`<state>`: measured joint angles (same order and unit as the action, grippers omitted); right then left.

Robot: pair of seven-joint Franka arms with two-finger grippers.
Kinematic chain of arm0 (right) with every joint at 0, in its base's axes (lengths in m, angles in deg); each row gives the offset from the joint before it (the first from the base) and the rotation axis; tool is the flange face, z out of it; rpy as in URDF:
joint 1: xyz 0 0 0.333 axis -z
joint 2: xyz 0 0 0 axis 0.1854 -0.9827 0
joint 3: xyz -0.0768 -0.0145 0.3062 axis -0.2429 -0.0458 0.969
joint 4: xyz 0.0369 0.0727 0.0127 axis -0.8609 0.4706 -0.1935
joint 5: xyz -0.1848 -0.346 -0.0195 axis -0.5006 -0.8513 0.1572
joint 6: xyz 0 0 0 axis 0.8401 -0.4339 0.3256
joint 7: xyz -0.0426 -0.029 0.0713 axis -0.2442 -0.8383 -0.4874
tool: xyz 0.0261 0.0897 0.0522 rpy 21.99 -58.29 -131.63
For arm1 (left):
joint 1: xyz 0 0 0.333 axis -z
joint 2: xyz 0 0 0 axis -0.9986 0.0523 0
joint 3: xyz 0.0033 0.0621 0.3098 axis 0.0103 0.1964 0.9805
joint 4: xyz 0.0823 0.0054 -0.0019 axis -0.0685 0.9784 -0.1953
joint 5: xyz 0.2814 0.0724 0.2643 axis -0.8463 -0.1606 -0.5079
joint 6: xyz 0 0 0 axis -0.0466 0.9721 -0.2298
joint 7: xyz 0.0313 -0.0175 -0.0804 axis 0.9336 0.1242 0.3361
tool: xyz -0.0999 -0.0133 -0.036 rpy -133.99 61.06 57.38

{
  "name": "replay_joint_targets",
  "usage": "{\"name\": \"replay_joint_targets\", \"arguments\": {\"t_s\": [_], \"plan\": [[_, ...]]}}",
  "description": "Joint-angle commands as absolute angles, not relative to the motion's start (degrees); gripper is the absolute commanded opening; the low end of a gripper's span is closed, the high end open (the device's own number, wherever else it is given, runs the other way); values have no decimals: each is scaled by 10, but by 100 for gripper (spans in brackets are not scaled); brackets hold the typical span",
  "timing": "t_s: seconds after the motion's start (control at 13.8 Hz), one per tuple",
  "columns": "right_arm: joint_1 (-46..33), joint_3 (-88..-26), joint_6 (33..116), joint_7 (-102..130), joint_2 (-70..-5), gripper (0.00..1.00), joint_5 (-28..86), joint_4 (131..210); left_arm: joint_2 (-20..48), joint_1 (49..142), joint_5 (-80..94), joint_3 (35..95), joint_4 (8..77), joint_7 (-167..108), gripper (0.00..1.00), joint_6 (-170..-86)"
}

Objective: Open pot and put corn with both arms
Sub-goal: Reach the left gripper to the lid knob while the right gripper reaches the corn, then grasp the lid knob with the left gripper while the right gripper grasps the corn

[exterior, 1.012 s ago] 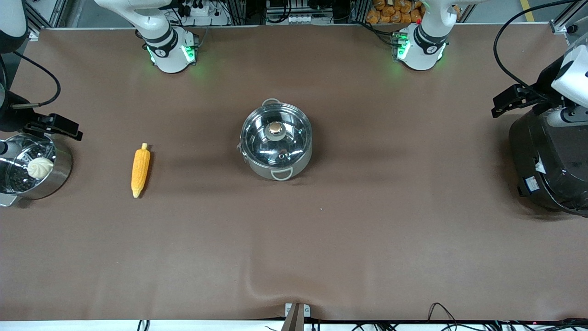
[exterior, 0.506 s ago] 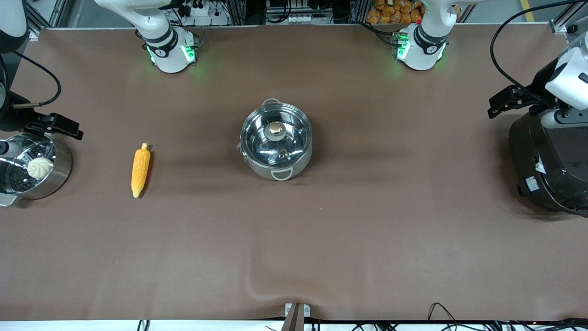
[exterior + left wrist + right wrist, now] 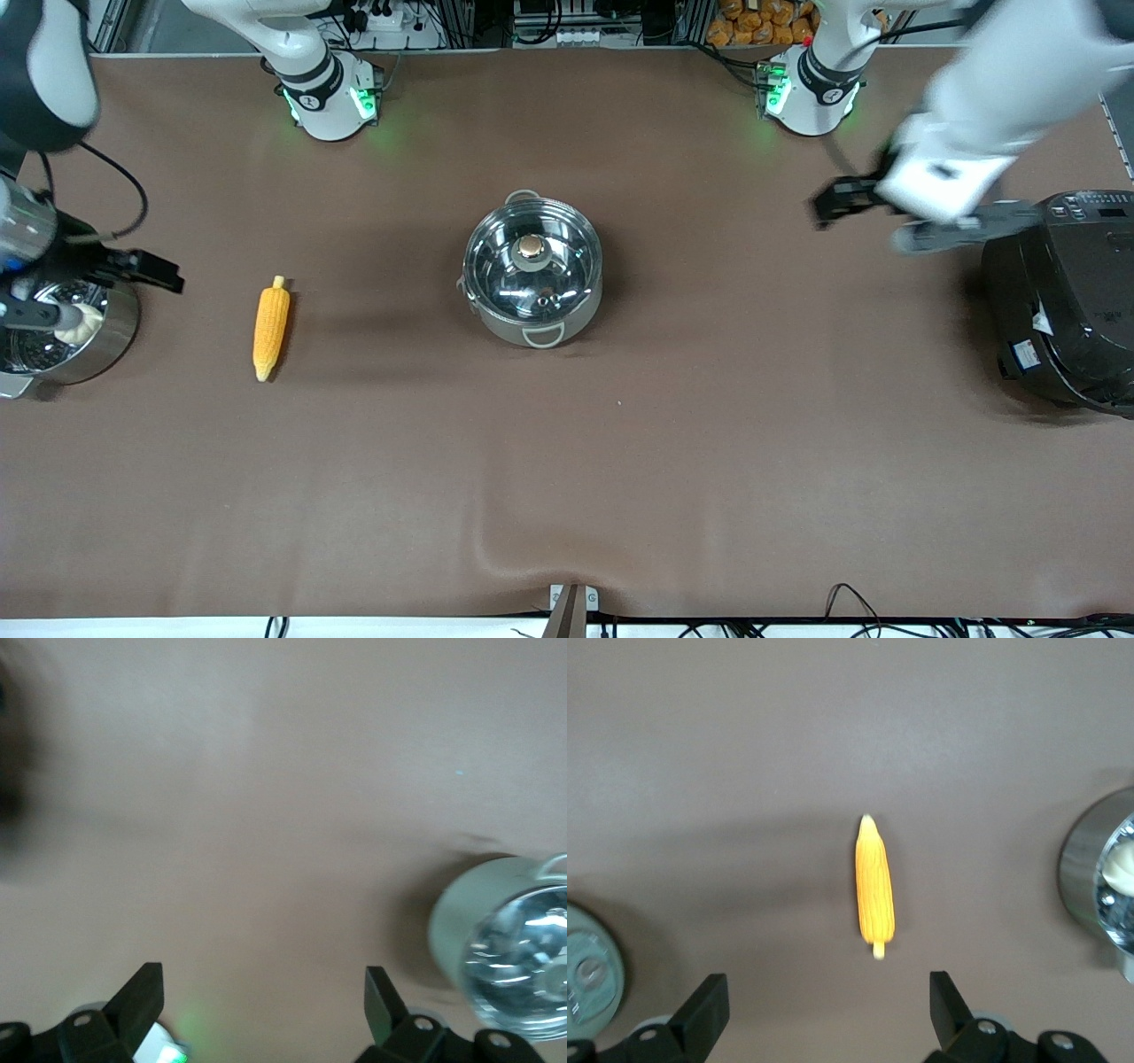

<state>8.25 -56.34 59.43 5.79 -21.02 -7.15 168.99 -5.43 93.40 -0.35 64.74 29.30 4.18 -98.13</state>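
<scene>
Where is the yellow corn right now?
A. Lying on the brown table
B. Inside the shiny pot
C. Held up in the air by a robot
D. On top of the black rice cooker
A. The corn lies flat on the table, apart from the pot, whose lid is on, and no tool touches it.

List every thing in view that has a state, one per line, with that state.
pot: closed, glass lid on, standing mid-table.
corn: lying flat on the table, untouched, toward the right arm's end.
left hand: open, empty, over bare table beside the rice cooker.
right hand: open, empty, over the table beside the steamer pot.
steamer pot: uncovered, white bun inside.
rice cooker: lid shut.
</scene>
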Motion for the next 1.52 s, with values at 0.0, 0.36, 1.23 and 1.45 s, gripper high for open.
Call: {"name": "replay_joint_targets", "arguments": {"t_s": [0.0,0.36,1.23,1.45], "plan": [[89,-560,697,67,-212,100,-76,1767,39,988,5,634,198,161,100,-985],[114,-560,874,122,-254,100,-76,1868,116,1125,4,640,186,357,100,-1098],[129,-555,975,216,-407,100,-52,1892,248,1323,-2,738,158,523,100,-1208],[129,-551,975,237,-413,100,-26,1896,264,1324,-19,738,158,523,100,-1211]]}}
